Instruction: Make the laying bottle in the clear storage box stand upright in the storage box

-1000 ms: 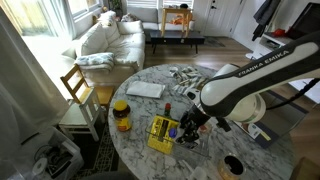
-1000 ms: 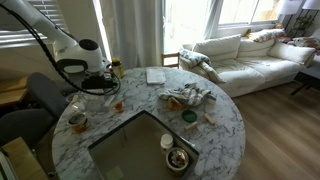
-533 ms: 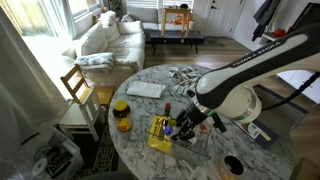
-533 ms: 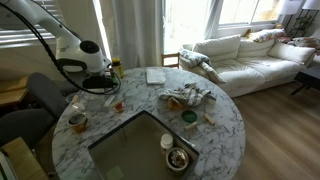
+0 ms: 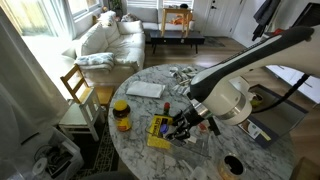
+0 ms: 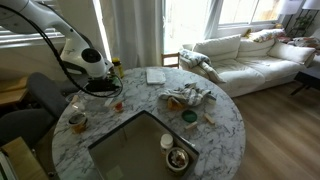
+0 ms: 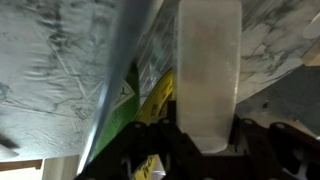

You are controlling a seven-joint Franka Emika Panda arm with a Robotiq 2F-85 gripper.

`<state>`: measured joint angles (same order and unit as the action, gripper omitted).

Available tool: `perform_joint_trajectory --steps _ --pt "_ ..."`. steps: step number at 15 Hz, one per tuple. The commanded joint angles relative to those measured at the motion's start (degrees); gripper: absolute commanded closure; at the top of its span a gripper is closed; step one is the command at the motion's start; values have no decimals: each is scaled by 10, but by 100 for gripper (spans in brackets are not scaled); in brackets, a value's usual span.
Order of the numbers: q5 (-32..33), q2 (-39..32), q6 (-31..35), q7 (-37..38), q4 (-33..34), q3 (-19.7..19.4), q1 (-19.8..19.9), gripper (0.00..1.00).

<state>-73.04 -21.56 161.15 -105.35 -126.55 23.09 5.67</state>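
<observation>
My pincer (image 7: pixel 208 128) pinches the pale bottle (image 7: pixel 208 60), which sticks out straight ahead of it, over the clear box (image 7: pixel 128 62) with the yellow packet (image 7: pixel 163 95) just beyond. If I release while it leans, I judge it topples flat, or skids on that slick floor.

A pale bottle (image 7: pixel 208 60) fills the middle of the wrist view, blurred and running top to bottom. Its lower end sits between the dark fingers of the gripper (image 7: pixel 208 138), which press in on both sides. Behind it lie a yellow packet (image 7: pixel 152 104) with black print and the marble table (image 7: pixel 50 70).
</observation>
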Motion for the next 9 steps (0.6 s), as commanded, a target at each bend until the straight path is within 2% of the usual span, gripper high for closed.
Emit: perform_joint_trajectory --steps 1,6,9 --pt "-114 -30 23 -111 32 24 20 81" --pt "-301 -37 -9 -276 58 21 29 81" --pt "-303 -45 -12 -280 42 13 23 81"
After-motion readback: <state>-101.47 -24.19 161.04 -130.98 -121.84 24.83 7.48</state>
